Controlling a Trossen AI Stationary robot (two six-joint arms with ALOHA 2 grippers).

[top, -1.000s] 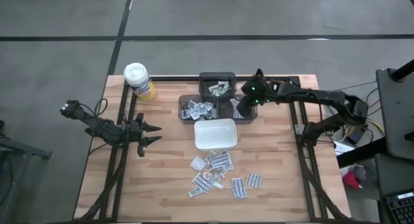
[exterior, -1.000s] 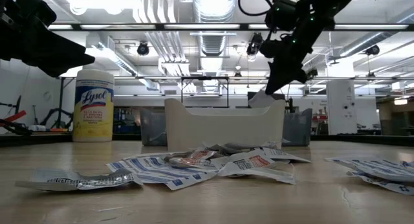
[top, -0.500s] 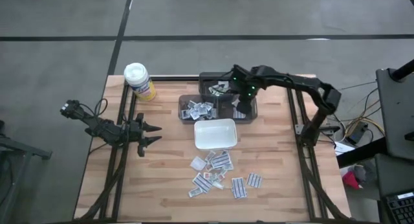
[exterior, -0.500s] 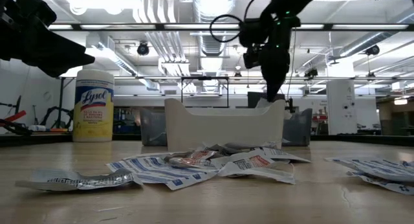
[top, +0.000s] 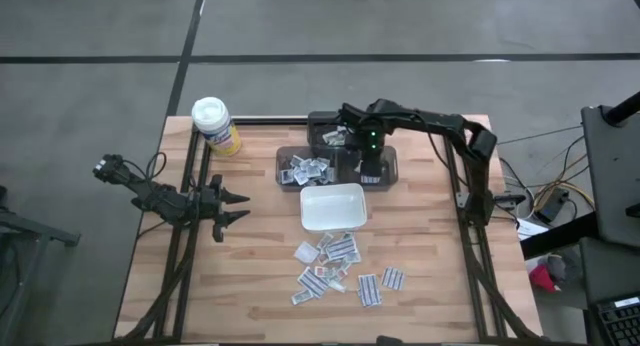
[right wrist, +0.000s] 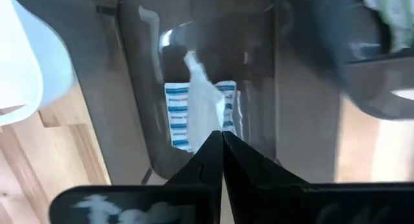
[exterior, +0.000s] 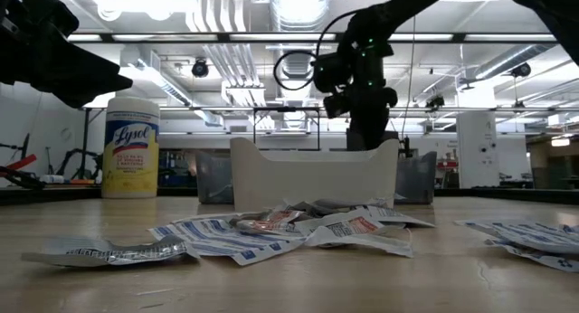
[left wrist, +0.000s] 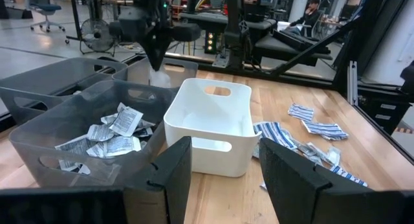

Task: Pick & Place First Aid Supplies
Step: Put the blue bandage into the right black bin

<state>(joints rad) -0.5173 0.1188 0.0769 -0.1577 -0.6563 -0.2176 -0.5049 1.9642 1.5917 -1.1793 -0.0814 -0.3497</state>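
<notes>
My right gripper (top: 366, 170) points down over the right-hand grey bin (top: 386, 174) and is shut on a white first aid packet (right wrist: 204, 106). On that bin's floor lie blue-striped packets (right wrist: 177, 115). The white dish (top: 333, 207) stands just in front of the bins. Several more first aid packets (top: 335, 266) lie flat on the wood nearer the front edge. My left gripper (top: 236, 206) waits open at the table's left side with nothing between its fingers. In the low view the dish (exterior: 312, 173) hides my right gripper's fingertips. My right gripper pinches one end of the white packet (right wrist: 214, 128) between its two fingertips, coming from above and pointing down. The packet hangs below the fingers, lifted clear, above the striped packets in the bin.
A yellow wipes canister (top: 215, 125) stands at the far left corner. The left grey bin (top: 305, 169) and the far bin (top: 335, 135) hold more packets. Bare wood lies to the left and right of the loose pile.
My right gripper has come down lower over the right-hand bin. It has tipped from a slant to pointing straight down and rolled about its own line. It has stayed shut on the packet.
</notes>
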